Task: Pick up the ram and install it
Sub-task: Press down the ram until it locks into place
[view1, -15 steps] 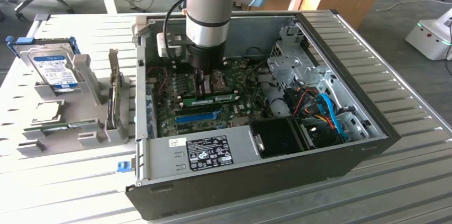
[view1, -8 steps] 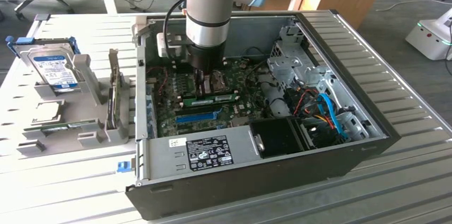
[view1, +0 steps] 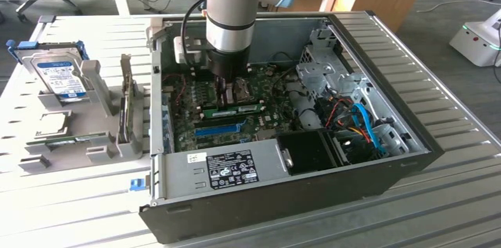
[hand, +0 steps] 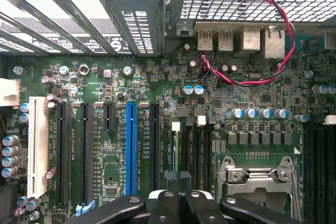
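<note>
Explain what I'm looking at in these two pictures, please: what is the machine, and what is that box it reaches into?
The grey tube is a robot arm. Its gripper, fingers shut, reaches down into an opened computer case lying on a slatted table. One picture comes from a camera standing off the arm; the other from a camera on its wrist, looking onto the green motherboard with its blue slot and a red and black twisted wire. A green memory stick sits just by the fingers; whether they grip it is unclear. Beside the case, a grey rack holds a hard drive.

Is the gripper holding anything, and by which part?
Cannot tell. The gripper, shut, sits at the ram in the computer; whether it pinches the top edge is hidden.
</note>
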### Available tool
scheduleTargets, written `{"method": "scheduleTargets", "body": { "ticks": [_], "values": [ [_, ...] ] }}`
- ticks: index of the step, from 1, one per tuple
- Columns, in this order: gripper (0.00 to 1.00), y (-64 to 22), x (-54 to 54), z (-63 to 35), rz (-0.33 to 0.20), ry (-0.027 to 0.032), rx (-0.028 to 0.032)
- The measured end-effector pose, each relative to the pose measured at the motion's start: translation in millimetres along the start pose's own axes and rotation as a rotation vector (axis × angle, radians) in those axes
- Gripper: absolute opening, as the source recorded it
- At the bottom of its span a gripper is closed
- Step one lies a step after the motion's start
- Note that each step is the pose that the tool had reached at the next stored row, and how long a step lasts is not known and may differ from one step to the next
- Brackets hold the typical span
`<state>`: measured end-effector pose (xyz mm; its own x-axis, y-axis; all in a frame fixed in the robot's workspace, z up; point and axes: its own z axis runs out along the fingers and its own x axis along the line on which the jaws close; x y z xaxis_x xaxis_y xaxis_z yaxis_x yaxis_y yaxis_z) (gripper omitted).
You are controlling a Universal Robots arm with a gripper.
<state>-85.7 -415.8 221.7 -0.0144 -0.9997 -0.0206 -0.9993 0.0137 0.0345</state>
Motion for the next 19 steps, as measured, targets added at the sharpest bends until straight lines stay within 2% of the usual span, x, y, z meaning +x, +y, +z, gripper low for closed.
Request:
{"method": "scheduleTargets", "body": {
  "ticks": [4,8,19],
  "values": [
    [0.11,-0.1,-0.2,-1.1,0.000,-0.0015,0.0011],
    [0.11,0.2,-0.2,-7.2,0.000,-0.0002,0.0001],
    [0.11,1.2,-0.8,-36.1,0.000,-0.0001,0.0001]
  ]
}}
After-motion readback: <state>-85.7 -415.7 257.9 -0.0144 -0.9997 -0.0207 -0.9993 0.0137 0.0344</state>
